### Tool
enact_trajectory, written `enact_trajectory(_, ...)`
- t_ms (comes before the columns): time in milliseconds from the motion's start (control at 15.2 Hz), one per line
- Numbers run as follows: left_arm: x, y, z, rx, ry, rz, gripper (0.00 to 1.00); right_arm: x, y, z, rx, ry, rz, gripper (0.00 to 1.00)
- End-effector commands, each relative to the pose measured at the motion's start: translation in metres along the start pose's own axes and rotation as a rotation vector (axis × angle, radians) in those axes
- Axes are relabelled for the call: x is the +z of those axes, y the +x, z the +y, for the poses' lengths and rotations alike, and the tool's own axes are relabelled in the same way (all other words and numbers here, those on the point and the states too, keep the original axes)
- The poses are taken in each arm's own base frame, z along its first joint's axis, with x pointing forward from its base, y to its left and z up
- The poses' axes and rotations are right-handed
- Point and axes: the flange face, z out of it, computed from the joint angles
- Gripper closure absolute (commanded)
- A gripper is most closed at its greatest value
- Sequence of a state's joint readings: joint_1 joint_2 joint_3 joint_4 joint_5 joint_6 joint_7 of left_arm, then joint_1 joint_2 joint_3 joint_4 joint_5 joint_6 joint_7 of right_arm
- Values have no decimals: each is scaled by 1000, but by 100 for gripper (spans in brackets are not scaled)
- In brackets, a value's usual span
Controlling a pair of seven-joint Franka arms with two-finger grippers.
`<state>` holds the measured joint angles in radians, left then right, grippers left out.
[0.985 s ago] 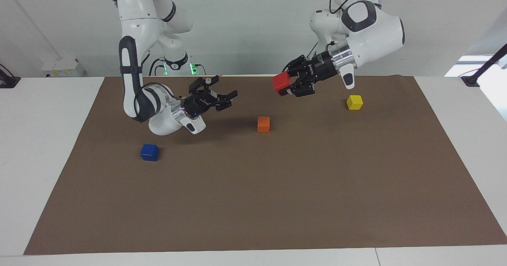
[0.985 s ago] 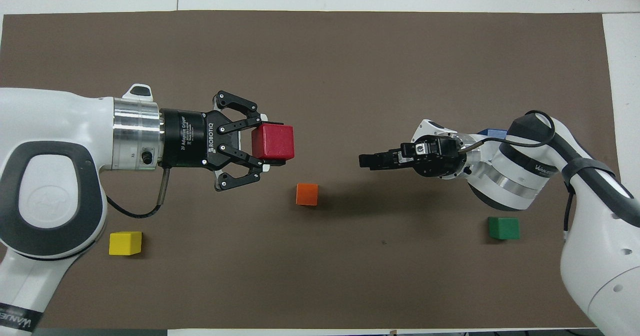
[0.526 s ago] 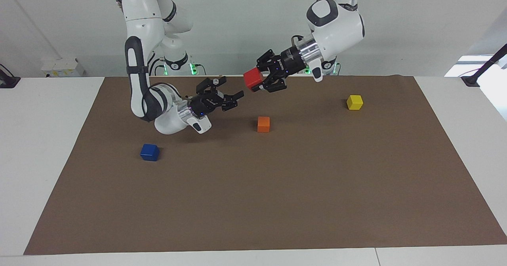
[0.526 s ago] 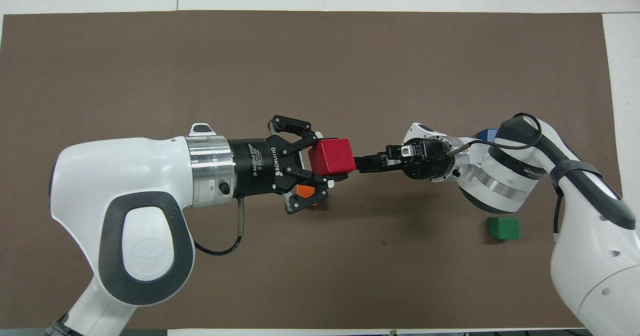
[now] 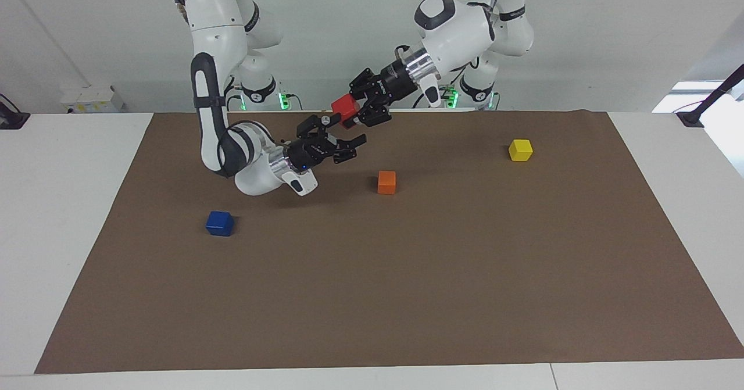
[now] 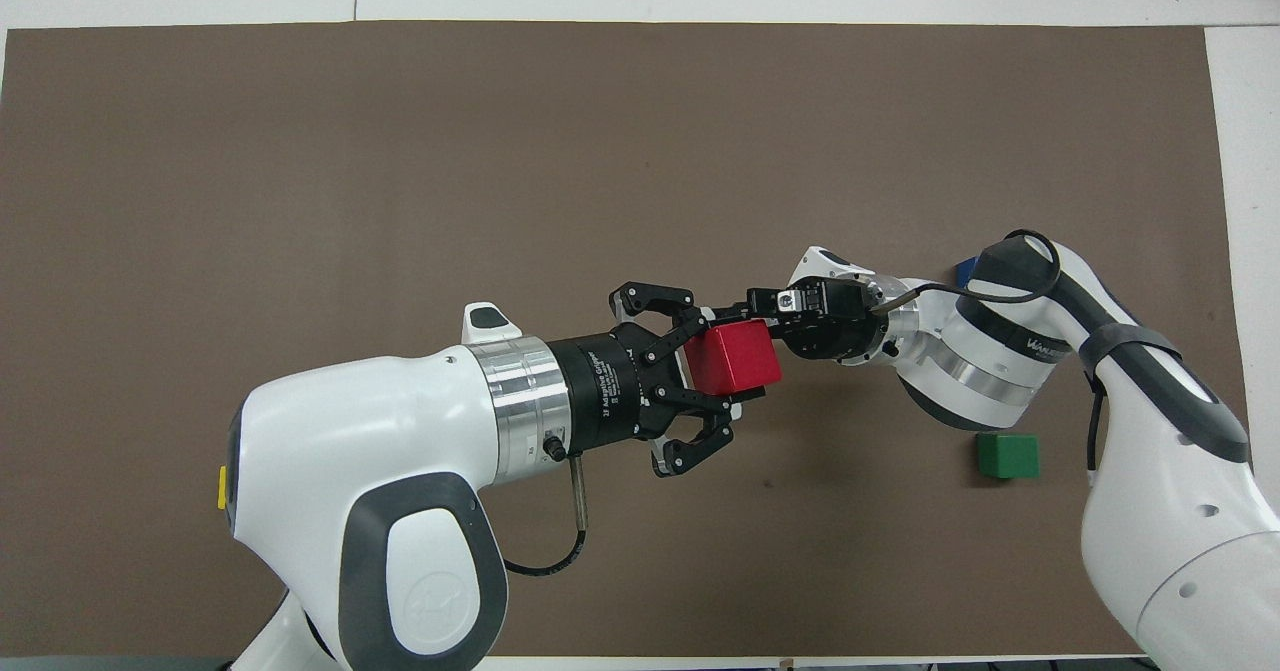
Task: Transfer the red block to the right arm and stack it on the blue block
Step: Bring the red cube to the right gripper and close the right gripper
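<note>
Here the left arm (image 5: 459, 24) reaches in from its end of the worktop (image 5: 75, 204), forearm sloping down, and its end effector (image 5: 354, 111) hangs in the air over the brown mat (image 5: 407, 274), clamped on the red block (image 5: 346, 108). The right arm (image 5: 212, 88) bends sharply at the elbow, its wrist low over the mat, and its end effector (image 5: 343, 140) points toward the block with its fingers spread apart, just beneath and beside the block. In the facing view the red block sits above the spread fingers, and I cannot tell whether they touch it.

The blocks are small, smooth, glossy cubes with crisp edges. The mat is flat and matte, laid over the white worktop. The arms are white rounded shells with dark grey bands, metal wrist rings and black linkage fingers.

There are two arms and five cubes: one red, one blue block (image 5: 220, 223) resting on the mat toward the right arm's end, one orange cube (image 5: 386, 182) near the middle, one yellow cube (image 5: 520, 150) toward the left arm's end, and one green cube (image 6: 1008, 456) near the right arm.
</note>
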<state>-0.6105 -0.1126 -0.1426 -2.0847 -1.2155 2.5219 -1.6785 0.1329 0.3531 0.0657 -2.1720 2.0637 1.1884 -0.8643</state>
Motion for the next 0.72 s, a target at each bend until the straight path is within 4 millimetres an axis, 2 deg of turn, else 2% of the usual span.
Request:
enact_trajectory(0, -7, 7, -5, 48, -16, -6, 100, 4, 0, 2, -31, -8, 33, 0)
enact_trajectory(197, -7, 14, -1, 72, -1, 3, 100, 4, 3, 2, -35, -14, 38, 0)
enact_trajectory(657, -24, 20, 28, 55, -22, 0, 100, 4, 6, 0, -43, -17, 38, 0)
